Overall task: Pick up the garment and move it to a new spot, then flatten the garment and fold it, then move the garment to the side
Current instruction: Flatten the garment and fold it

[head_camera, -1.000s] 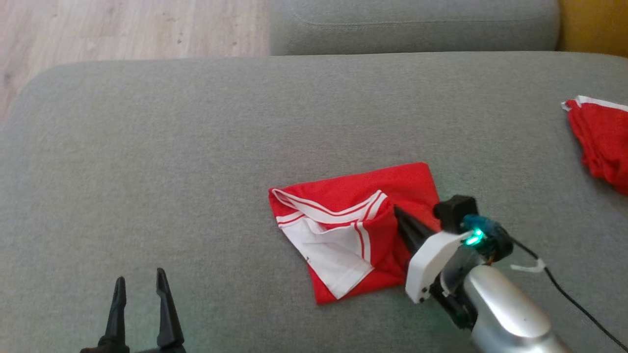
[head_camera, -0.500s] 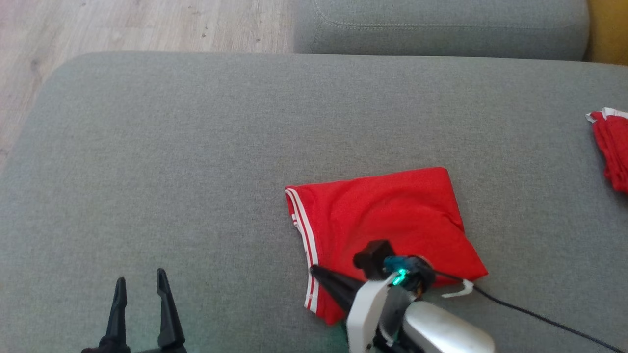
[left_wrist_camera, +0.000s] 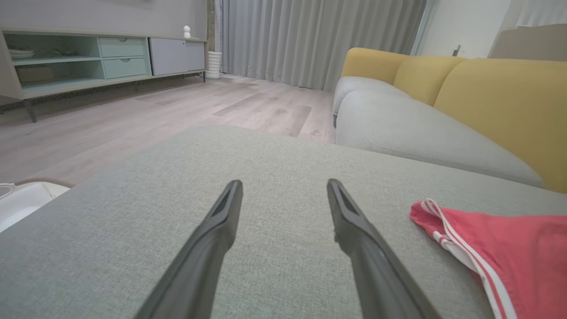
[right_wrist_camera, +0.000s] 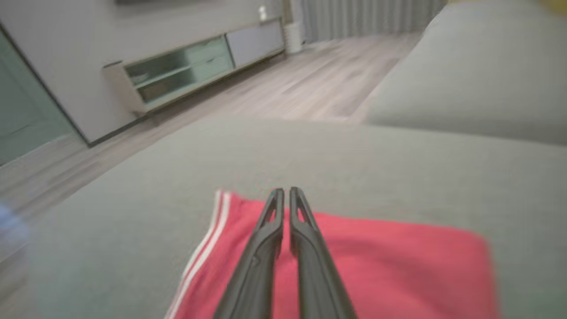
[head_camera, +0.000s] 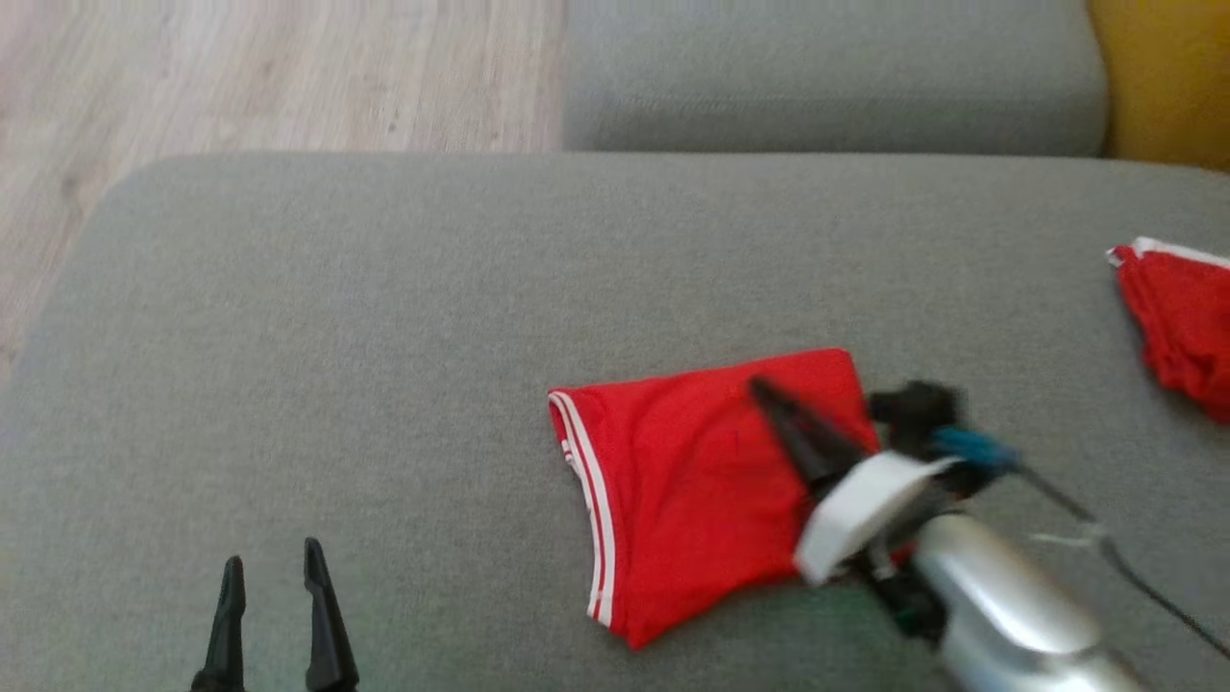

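Midway on the grey cushion [head_camera: 384, 336] the red garment [head_camera: 692, 481] now lies folded, white flap gone; right gripper [head_camera: 766, 392] over it, fingers together, empty; left gripper [head_camera: 272, 569] apart at the cushion front; probably moving aside comes next.

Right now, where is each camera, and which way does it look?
Head view: up high, looking down at the sofa and red garment; left end effector and right end effector show.
Left wrist view: on left arm, facing floor and curtains; open end effector shows.
Right wrist view: on right arm, over the garment; shut end effector shows.
All share the garment.
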You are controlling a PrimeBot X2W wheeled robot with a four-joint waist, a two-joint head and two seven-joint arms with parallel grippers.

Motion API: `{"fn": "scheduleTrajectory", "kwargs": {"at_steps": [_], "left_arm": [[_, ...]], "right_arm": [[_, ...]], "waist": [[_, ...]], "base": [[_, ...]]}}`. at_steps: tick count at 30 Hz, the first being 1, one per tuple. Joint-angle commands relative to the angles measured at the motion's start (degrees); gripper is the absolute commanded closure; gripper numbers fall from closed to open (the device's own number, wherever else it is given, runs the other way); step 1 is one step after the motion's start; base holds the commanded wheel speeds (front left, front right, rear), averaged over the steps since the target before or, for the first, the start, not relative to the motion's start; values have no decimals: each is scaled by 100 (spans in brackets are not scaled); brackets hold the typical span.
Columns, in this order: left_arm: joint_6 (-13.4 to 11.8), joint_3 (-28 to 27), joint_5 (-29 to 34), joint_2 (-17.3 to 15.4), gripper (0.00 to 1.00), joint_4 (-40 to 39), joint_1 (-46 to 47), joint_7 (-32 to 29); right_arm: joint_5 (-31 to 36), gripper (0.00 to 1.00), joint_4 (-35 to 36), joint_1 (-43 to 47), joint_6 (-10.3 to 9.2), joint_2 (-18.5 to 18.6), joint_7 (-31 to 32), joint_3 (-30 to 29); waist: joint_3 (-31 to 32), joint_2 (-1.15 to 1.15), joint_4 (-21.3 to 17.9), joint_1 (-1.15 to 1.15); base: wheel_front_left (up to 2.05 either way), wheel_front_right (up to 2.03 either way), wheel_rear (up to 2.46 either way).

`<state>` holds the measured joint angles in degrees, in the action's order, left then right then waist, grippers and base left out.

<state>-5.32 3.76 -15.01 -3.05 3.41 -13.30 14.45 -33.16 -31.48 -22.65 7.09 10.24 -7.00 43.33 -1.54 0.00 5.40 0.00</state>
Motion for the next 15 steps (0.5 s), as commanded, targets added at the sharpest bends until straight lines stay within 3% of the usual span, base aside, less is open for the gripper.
{"fn": "scheduleTrajectory", "kwargs": {"at_steps": [1, 2, 3, 9, 11, 15], "left_arm": [[25, -193, 65, 17, 0, -134, 81, 55], [43, -213, 83, 17, 0, -126, 47, 55], [63, -232, 98, 17, 0, -124, 24, 55], [307, -336, 258, 17, 0, -4, 10, 55], [414, -421, 334, 17, 0, 87, -6, 55], [616, -459, 469, 17, 0, 243, -65, 55]], "right_arm": [[105, 51, 245, 88, 40, 118, -190, -290], [172, 7, 296, 204, 40, 208, -248, -520], [261, 0, 346, 312, 40, 307, -301, -759], [1110, 0, 557, 1025, 40, 697, -618, -2332], [1532, 0, 668, 1453, 40, 640, -720, -3061], [2029, 0, 857, 2009, 40, 410, -784, -3746]], "waist": [[171, 0, -100, 0], [220, 0, -136, 0], [249, 0, -175, 0], [387, 0, -326, 0], [444, 0, -386, 0], [513, 0, -444, 0]], "base": [[0, 0, 0], [0, 0, 0], [0, 0, 0], [0, 0, 0], [0, 0, 0], [0, 0, 0]]}}
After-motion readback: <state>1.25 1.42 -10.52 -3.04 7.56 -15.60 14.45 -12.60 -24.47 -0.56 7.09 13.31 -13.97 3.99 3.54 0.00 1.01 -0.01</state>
